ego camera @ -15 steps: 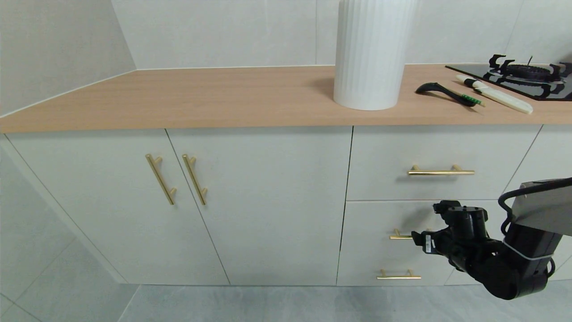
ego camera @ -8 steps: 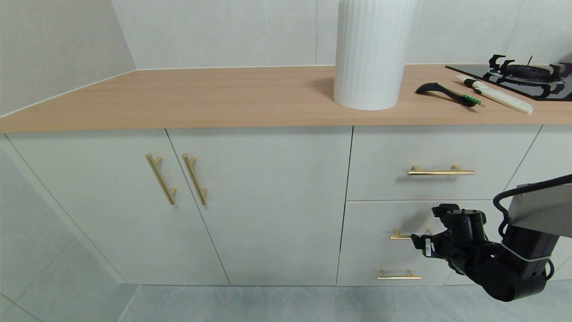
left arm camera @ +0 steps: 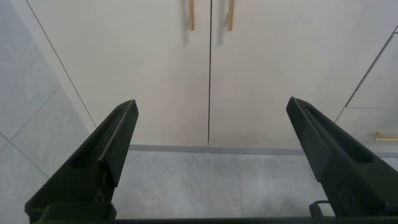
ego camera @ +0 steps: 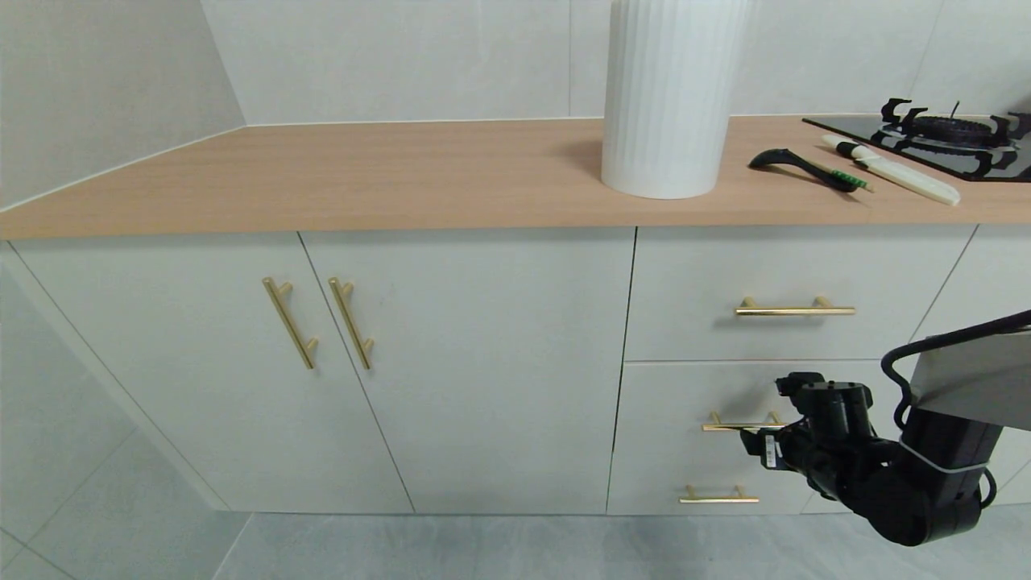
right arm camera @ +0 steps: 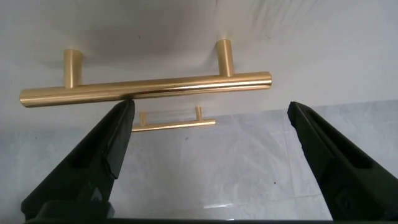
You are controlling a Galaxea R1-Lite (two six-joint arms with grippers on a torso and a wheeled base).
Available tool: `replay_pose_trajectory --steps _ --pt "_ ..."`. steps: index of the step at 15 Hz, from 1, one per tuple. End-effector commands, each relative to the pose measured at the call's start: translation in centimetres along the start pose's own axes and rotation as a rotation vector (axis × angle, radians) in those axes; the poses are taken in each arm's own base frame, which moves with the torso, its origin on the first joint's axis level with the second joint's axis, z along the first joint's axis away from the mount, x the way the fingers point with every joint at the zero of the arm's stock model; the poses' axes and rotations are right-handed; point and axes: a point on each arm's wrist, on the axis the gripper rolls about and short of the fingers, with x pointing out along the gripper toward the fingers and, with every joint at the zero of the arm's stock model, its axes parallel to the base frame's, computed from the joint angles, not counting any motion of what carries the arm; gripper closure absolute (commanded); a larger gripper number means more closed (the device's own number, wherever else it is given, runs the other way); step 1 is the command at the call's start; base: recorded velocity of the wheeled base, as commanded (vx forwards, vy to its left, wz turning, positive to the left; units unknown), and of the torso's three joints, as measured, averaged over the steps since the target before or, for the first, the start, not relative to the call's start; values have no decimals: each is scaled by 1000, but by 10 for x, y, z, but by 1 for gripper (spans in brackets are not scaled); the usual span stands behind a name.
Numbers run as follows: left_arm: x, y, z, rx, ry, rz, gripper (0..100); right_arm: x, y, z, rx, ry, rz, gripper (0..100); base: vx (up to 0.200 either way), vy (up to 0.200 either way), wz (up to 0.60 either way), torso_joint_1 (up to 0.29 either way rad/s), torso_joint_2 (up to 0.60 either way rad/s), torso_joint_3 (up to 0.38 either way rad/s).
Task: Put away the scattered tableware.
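On the wooden counter [ego camera: 362,173] lie a black spoon [ego camera: 793,163], green-tipped chopsticks [ego camera: 846,177] and a white knife [ego camera: 898,176], to the right of a tall white ribbed container [ego camera: 664,97]. My right gripper [ego camera: 773,431] [right arm camera: 210,112] is open, low in front of the drawer stack. The middle drawer's gold handle [ego camera: 741,423] [right arm camera: 146,87] lies just beyond its fingertips, not between them. My left gripper [left arm camera: 211,109] is open, holds nothing and faces the double cabinet doors [left arm camera: 209,68].
A black gas hob [ego camera: 950,137] sits at the counter's far right. The top drawer handle [ego camera: 793,309] and bottom drawer handle [ego camera: 718,498] [right arm camera: 174,123] flank the middle one. Two upright gold door handles [ego camera: 318,322] are on the left cabinet. Grey floor tiles [left arm camera: 205,186] run below.
My right gripper has sunk a little and drawn slightly to the left, and more of the middle drawer handle shows beside it. Nothing on the counter has moved.
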Motion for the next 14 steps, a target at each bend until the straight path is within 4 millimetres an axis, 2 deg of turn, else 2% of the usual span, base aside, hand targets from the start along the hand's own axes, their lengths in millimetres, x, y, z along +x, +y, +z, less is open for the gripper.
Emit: replay_pose_trajectory --steps 1,2,5,8,14 --pt "0 0 0 -1 0 0 0 -4 0 7 8 -25 3 0 0 0 0 0 0 0" --pt "0 0 0 -1 0 0 0 -12 -2 15 18 -51 6 0 0 0 0 0 0 0" --pt "0 0 0 -1 0 0 0 -16 -3 24 51 -84 9 0 0 0 0 0 0 0" --pt "0 0 0 -1 0 0 0 7 3 11 59 -58 -2 0 0 0 0 0 0 0" --pt "0 0 0 -1 0 0 0 19 7 1 53 -52 -20 0 0 0 0 0 0 0"
